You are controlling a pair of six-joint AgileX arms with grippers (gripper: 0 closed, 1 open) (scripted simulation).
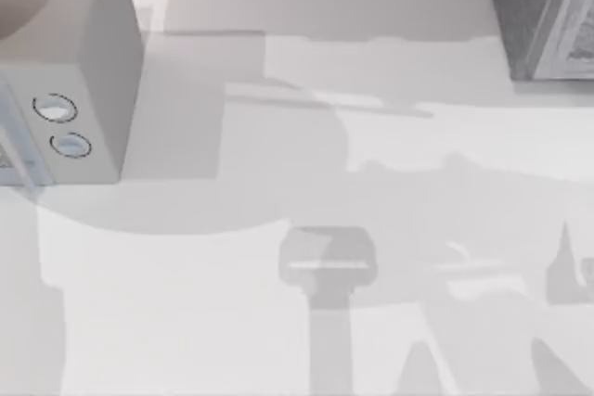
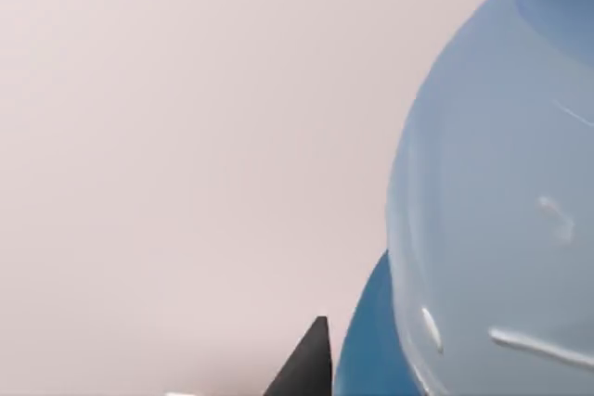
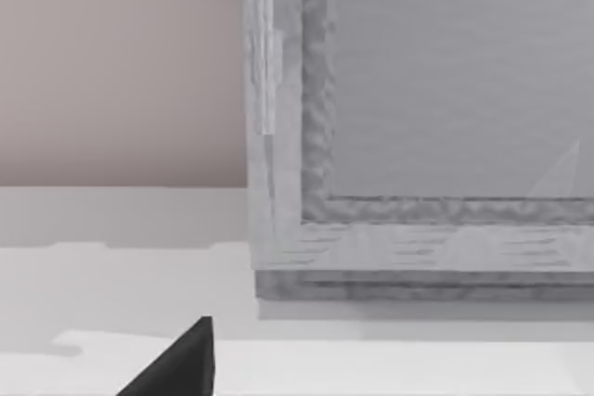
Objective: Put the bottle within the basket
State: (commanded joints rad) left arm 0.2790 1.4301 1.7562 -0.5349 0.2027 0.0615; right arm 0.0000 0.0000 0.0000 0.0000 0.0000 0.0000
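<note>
The bottle (image 2: 501, 229) looms very close in the left wrist view, with a pale clear rounded body and a dark blue part below it. A dark tip of my left gripper (image 2: 309, 364) pokes in right beside the bottle. The frames do not show whether the bottle is held. The basket (image 3: 418, 90) is a grey, rough-walled box on the white table in the right wrist view, and it sits in the far right corner of the top view (image 1: 548, 16). A dark tip of my right gripper (image 3: 181, 364) is a short way in front of the basket.
A large grey block (image 1: 83, 71) with two round rings on its face covers the far left of the top view. Arm shadows fall across the white table (image 1: 186, 303) at the middle and the right. A pinkish wall runs along the back.
</note>
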